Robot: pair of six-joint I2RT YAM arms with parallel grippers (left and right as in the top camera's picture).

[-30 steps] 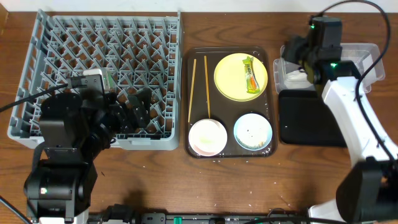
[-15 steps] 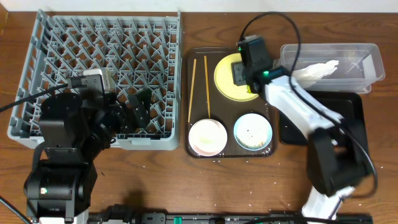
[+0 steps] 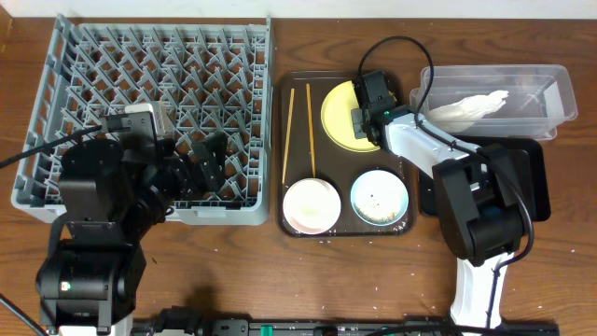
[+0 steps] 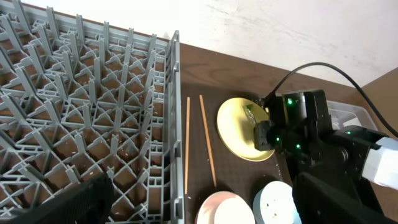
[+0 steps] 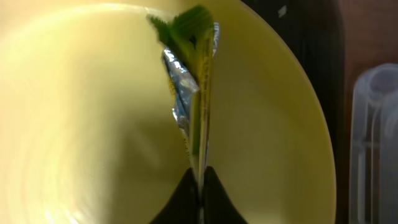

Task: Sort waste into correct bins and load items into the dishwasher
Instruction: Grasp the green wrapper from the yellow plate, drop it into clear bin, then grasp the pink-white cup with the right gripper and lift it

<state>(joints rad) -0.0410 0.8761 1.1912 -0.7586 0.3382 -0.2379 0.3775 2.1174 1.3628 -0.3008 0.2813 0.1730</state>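
Biggest thing on the table is the grey dish rack (image 3: 149, 103), filling the left side, and the left gripper (image 3: 207, 157) hangs over its near right part with its dark fingers spread apart and nothing between them. Right beside the rack sits the dark brown serving tray (image 3: 300, 140), which carries most of the tableware. On the far right is the glossy black tray (image 3: 534, 177), partly under the right arm, and just behind it is the clear plastic tub (image 3: 560, 98). The crumpled white tissue (image 3: 469, 105) lies inside that tub. Back on the serving tray, the yellow plate (image 3: 338, 117) takes the far right corner. The white bowl (image 3: 311, 206) and the light blue bowl (image 3: 380, 197) stand side by side along the near edge. The two wooden chopsticks (image 3: 288, 135) lie lengthwise down the left part of the tray, close together but apart. The right arm reaches across from the right, its wrist over the plate's right half. And here's the small action: the green-and-orange wrapper (image 5: 188, 93) stands on edge above the plate, its silver inner side showing. The right gripper (image 5: 200, 185) is clamped on the wrapper's lower end, dark fingertips pressed together on the foil.
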